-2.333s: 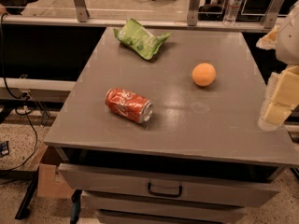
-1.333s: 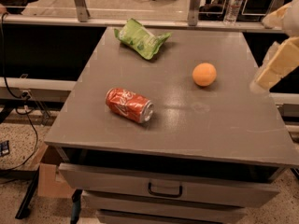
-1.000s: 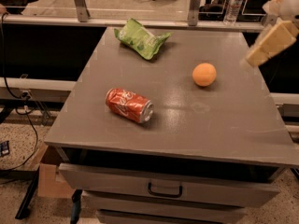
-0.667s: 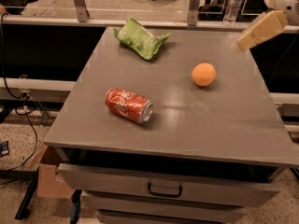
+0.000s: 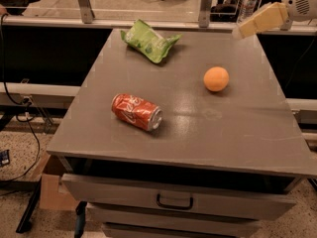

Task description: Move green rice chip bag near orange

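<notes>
Camera view: looks down on a grey table (image 5: 237, 133) from the front, drawers below
Gripper (image 5: 257, 21): upper right of the frame, raised above the table's far right corner, tan tip aimed left toward the middle
Gripper opening: cannot tell from this angle
Green rice chip bag (image 5: 148, 41): upper left of the tabletop near the far edge, lying flat and crinkled, touched by nothing
Orange (image 5: 216, 79): right of centre, well apart from the bag, closer to the gripper than the bag is
Red soda can (image 5: 136, 111): on its side at centre left, below the bag in the frame, off the straight line from bag to orange
Step in hand: most likely the reach across to the bag, nothing grasped yet
Approach: pass above and behind the orange rather than at table height, so as not to set it rolling
Grasp: come down over the bag's puffed middle, pinch across the narrow width, close gently since foil slips and crumples
Carry: lift just clear of the surface, travel right and toward the frame's centre
Placement: set down just beside the orange on its left, without touching it
Risk: round fruit likely to roll at a light nudge; loose bag may slide out of a shallow pinch
</notes>
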You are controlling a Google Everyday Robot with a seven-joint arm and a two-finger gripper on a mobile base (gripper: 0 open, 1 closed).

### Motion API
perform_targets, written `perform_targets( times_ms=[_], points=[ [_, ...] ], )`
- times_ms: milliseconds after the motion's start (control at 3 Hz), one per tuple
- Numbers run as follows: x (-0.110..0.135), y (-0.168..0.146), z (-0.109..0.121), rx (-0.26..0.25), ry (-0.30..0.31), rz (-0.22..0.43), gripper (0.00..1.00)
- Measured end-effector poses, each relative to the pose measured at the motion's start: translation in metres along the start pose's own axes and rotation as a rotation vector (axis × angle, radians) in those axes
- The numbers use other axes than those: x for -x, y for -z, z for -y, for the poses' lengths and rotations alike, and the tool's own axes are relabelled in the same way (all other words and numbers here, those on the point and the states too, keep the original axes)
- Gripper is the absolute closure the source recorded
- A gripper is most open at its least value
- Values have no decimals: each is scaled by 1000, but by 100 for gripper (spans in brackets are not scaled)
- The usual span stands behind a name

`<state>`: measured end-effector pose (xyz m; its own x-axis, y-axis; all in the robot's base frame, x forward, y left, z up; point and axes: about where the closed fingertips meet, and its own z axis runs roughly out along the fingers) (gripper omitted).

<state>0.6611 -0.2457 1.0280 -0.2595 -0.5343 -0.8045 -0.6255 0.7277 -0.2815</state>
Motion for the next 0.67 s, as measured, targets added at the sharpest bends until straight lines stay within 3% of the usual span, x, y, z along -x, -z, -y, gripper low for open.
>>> perform_targets(
  times_ms=[333,667],
  points=[
    [0,-1,1,-4,-3,-1,0],
    [-5,-23,15,-77,-60,-17,0]
  ],
)
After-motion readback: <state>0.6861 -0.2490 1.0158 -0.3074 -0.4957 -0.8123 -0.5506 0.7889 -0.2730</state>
